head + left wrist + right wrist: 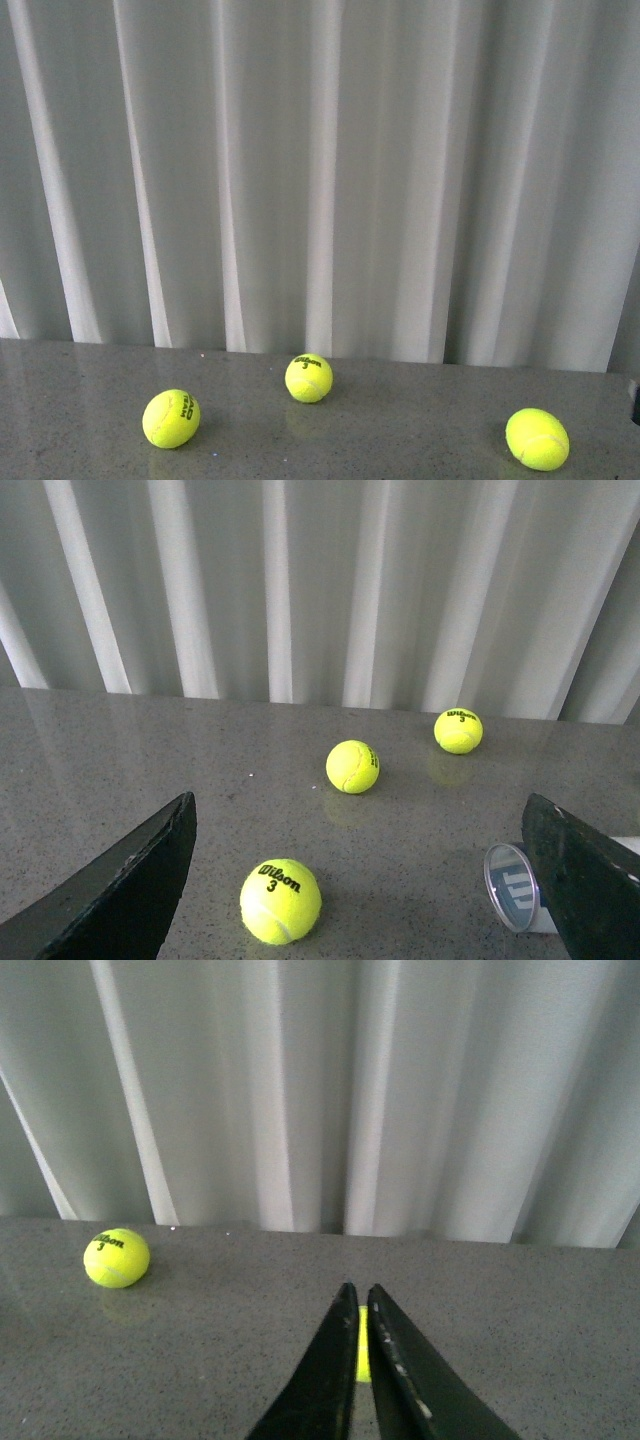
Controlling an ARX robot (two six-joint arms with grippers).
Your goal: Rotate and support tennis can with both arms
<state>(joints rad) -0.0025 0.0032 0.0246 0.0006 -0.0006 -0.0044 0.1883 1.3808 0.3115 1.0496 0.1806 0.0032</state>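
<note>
Tennis can point(512, 887) on its side, round W-marked end showing, rest hidden.

Grey speckled stone-look tabletop point(400, 420): smooth, polished, faintly mirroring what rests on it.
Pleated white cloth curtain point(320, 170): matt, soft folds.
Four yellow-green tennis balls point(171, 418) point(309, 378) point(537, 438): fuzzy felt, black print.
Clear plastic tennis can point(512, 885): glossy round end, printed label.
Flat pointed black fingers point(130, 890) of the left gripper point(357, 800): matt, grainy, rough-edged.
Right gripper point(361, 1290): the same matt black, with pale scuffs.

It seemed a plain test room: grey speckled stone table point(100, 750) under the black left pincer point(357, 800), white cloth curtain point(320, 580) beyond.
</note>
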